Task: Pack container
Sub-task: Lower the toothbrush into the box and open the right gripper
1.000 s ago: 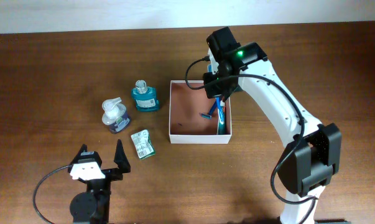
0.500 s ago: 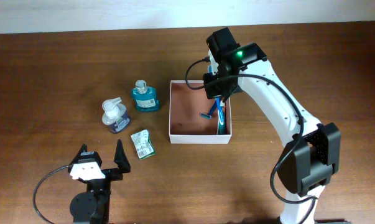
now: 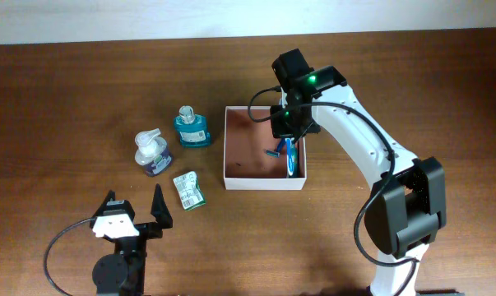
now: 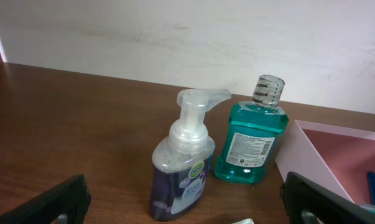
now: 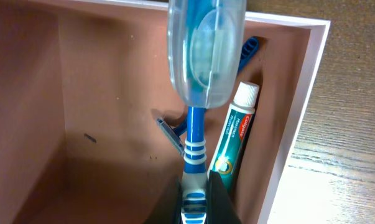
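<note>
The right gripper [image 5: 195, 190] is clamped on the handle of a blue toothbrush [image 5: 193, 140], handle end leading into the right side of the container [image 3: 248, 152], probably to lay it beside the toothpaste tube [image 5: 234, 137] and razor [image 5: 171, 134] already inside. Left of the container wait a teal mouthwash bottle [image 3: 192, 129], a foam soap pump [image 3: 153, 154] and a green packet [image 3: 189, 189]. In front of them the left gripper [image 3: 135, 203] idles, jaws spread and empty.

Table [image 3: 67, 90] bears container [image 3: 264, 183]; teal bottle [image 3: 192, 128]; pump bottle [image 3: 153, 154]; packet [image 3: 189, 189]
</note>
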{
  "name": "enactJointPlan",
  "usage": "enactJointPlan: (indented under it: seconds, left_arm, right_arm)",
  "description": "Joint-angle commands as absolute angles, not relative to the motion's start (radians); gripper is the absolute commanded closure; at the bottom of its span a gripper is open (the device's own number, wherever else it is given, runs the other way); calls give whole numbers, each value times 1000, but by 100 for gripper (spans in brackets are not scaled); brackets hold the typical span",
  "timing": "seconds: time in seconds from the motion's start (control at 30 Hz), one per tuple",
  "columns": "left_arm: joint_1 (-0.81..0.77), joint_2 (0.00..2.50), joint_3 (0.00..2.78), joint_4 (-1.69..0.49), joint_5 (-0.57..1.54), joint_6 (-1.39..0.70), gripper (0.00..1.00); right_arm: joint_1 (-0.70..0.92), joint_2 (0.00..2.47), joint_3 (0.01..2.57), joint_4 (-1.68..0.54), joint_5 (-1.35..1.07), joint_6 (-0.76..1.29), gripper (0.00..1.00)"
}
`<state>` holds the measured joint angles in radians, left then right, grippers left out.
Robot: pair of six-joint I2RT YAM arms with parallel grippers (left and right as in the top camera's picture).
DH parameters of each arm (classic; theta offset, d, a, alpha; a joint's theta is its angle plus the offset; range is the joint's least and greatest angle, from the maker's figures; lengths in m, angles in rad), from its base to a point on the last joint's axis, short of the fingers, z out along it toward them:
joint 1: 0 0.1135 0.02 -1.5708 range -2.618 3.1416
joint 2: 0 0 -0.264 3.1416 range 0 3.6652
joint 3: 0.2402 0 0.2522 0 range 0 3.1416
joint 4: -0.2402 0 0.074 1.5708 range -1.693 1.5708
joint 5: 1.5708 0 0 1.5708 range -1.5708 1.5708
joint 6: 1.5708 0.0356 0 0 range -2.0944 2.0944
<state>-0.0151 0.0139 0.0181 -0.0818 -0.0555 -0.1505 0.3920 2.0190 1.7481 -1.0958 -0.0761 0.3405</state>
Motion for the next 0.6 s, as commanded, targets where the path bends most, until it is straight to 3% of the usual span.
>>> enactJointPlan:
  seconds: [0.0, 0.57]
  left_arm:
    - [-10, 6, 9, -80, -47, -141, 1]
    - [-10, 6, 9, -80, -47, -141, 1]
  right_arm:
    - [399, 2021, 1707, -1071, -68, 381, 96]
    - [399, 2021, 1610, -989, -67, 387, 95]
